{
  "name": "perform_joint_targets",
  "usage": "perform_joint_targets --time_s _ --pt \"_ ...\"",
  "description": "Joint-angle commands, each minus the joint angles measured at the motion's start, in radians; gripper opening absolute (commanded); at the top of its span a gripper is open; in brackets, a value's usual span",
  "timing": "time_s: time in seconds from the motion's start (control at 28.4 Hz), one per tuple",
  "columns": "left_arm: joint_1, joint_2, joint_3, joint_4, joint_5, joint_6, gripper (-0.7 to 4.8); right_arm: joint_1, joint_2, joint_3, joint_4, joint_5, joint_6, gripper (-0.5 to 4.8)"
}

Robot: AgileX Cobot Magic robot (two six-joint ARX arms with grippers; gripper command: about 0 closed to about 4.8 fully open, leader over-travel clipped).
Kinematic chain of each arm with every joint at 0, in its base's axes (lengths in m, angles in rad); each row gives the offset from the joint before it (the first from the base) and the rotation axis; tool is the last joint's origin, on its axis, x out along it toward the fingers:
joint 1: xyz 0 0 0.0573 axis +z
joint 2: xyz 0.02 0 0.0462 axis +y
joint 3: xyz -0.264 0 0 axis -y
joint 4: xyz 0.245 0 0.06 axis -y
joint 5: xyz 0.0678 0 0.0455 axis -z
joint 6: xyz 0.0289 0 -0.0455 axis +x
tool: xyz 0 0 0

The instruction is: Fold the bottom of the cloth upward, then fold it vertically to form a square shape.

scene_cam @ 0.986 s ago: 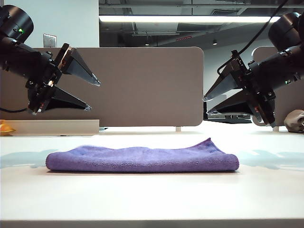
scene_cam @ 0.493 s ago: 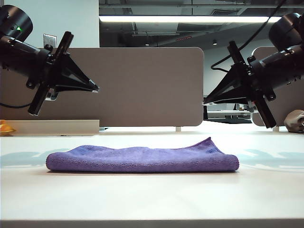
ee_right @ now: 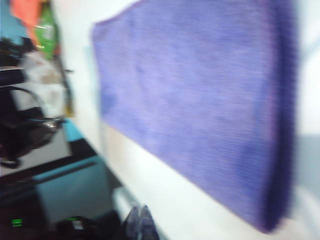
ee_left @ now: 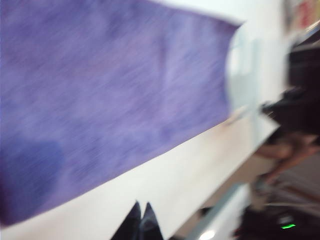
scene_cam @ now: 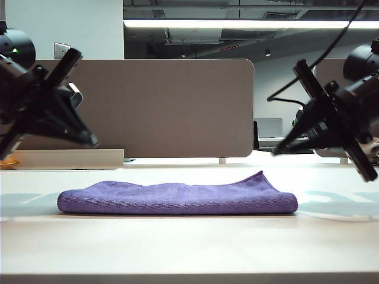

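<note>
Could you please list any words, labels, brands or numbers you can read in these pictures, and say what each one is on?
None can be read. The purple cloth, the table and the grey divider carry no visible writing. The colourful packaging in the right wrist view is too blurred to read.

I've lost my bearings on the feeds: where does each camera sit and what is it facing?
Exterior: low at table edge, facing the purple fuzzy towel; shut left gripper and right gripper hang above its ends.
Left wrist: on left arm, looking down at towel; fingertips show.
Right wrist: likewise over towel; fingertips show.
All share the towel.
</note>
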Motion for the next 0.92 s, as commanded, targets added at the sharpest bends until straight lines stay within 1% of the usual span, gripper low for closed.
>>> perform_joint_targets --time_s 0.04,0.11,0.14,0.21,0.35,0.42,0.46,0.49,0.53,0.63,0.77,0.92 --pt "-0.003 -0.034 0.003 -0.095 -0.097 0.176 -0.03 0.002 -0.006 0.003 -0.14 0.118 -0.193 0.07" --pt "-0.003 -0.048 0.003 -0.101 -0.146 0.195 -0.03 0.002 -0.005 0.003 -0.182 0.189 -0.241 0.58" --pt "-0.003 -0.054 0.003 -0.098 -0.171 0.195 -0.03 0.002 -0.006 0.003 -0.194 0.22 -0.249 0.98" --pt "-0.003 -0.057 0.003 -0.092 -0.206 0.194 -0.03 0.001 -0.005 0.003 -0.2 0.235 -0.251 1.5" --pt "-0.005 -0.056 0.003 -0.086 -0.296 0.194 -0.03 0.0 -0.005 0.004 -0.199 0.232 -0.251 1.6" --pt "-0.005 -0.056 0.003 -0.079 -0.331 0.19 -0.03 0.002 -0.005 0.004 -0.197 0.232 -0.251 1.92" --pt "-0.005 -0.056 0.003 -0.066 -0.344 0.186 -0.02 0.002 -0.005 0.004 -0.194 0.232 -0.251 2.3" --pt "-0.005 -0.056 0.003 -0.058 -0.345 0.187 -0.02 0.002 -0.005 0.004 -0.193 0.232 -0.25 2.48" --pt "-0.005 -0.056 0.003 -0.045 -0.345 0.186 0.03 0.002 -0.005 0.004 -0.19 0.232 -0.25 2.54" --pt "-0.005 -0.055 0.003 -0.016 -0.349 0.175 0.7 0.006 -0.005 0.004 -0.174 0.232 -0.239 2.54" --pt "-0.005 -0.04 0.003 -0.01 -0.359 0.164 0.71 0.007 -0.005 0.004 -0.135 0.231 -0.21 2.54" --pt "-0.006 -0.008 0.003 -0.032 -0.359 0.169 0.71 0.009 -0.005 0.004 -0.116 0.232 -0.201 2.54"
